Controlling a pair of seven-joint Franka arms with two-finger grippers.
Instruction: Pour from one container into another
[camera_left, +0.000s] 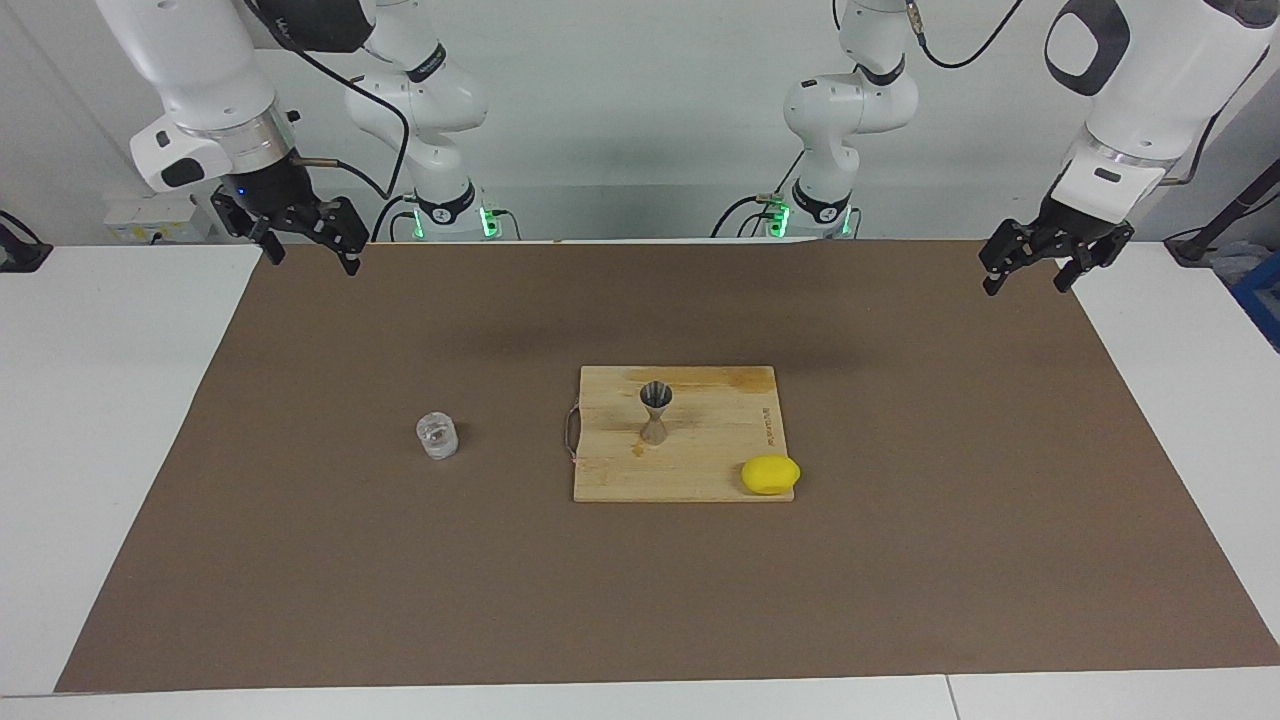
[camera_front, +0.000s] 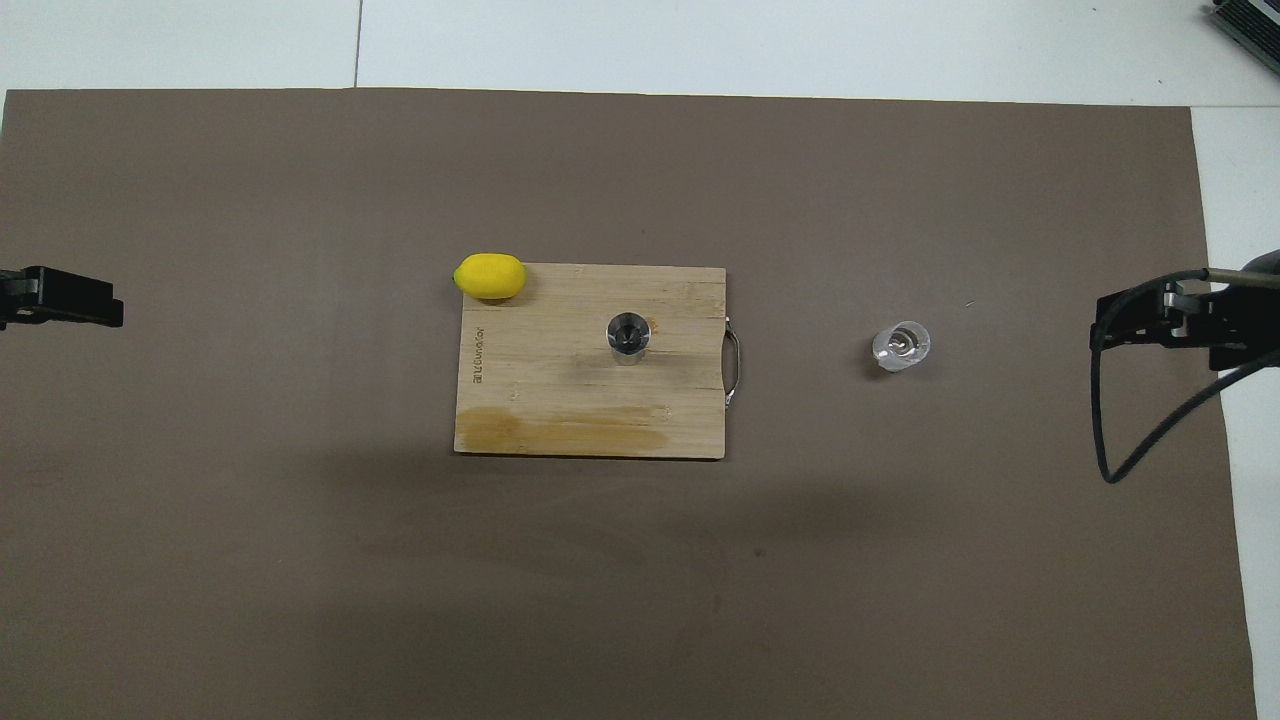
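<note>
The clear glass cup (camera_left: 437, 436) stands upright on the brown mat, beside the cutting board toward the right arm's end; it also shows in the overhead view (camera_front: 901, 346). The metal hourglass jigger (camera_left: 656, 410) stands upright near the middle of the wooden cutting board (camera_left: 700, 470), and shows from above in the overhead view (camera_front: 629, 337). My right gripper (camera_left: 312, 260) is open and empty, raised over the mat's edge at the right arm's end. My left gripper (camera_left: 1026, 284) is open and empty, raised over the mat's edge at the left arm's end. Both arms wait.
A yellow lemon (camera_left: 770, 474) lies at the board's corner farther from the robots, toward the left arm's end. The board (camera_front: 560, 400) has a metal handle (camera_front: 735, 360) on the side facing the cup and a stain along its edge nearer the robots.
</note>
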